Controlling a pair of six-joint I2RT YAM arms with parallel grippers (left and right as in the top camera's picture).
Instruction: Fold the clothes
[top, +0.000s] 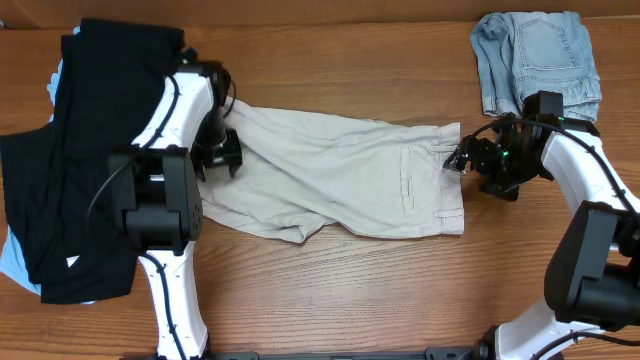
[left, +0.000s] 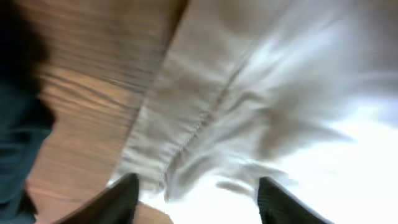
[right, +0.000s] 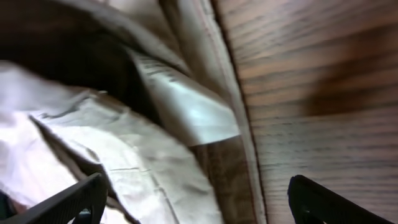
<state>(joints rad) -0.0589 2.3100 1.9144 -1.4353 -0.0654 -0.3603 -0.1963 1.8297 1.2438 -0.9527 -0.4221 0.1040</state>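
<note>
Khaki shorts (top: 340, 175): laid out flat across the middle of the table (top: 350, 300), with the waistband toward the right and the leg hems toward the left. Wrinkles are noted along the near edge.
Black garments (top: 80, 150): piled at the left side of the table, beside the left arm. A strip of light blue fabric (top: 10, 265) is seen under the pile's outer edge.
Denim shorts (top: 535, 60): placed at the far right corner, apart from the khaki shorts.
Left gripper (top: 215, 150): positioned at the left leg end of the khaki shorts. In the wrist view the jaws are spread wide, and a stitched seam of pale fabric is seen past the fingertips (left: 118, 199). Contact with the cloth cannot be told.
Right gripper (top: 462, 158): positioned at the waistband edge, jaws spread wide. In the wrist view one finger is seen over the cloth and the other over bare wood.
White tag (right: 186, 102): seen inside the waistband opening, lying against the band's edge.
</note>
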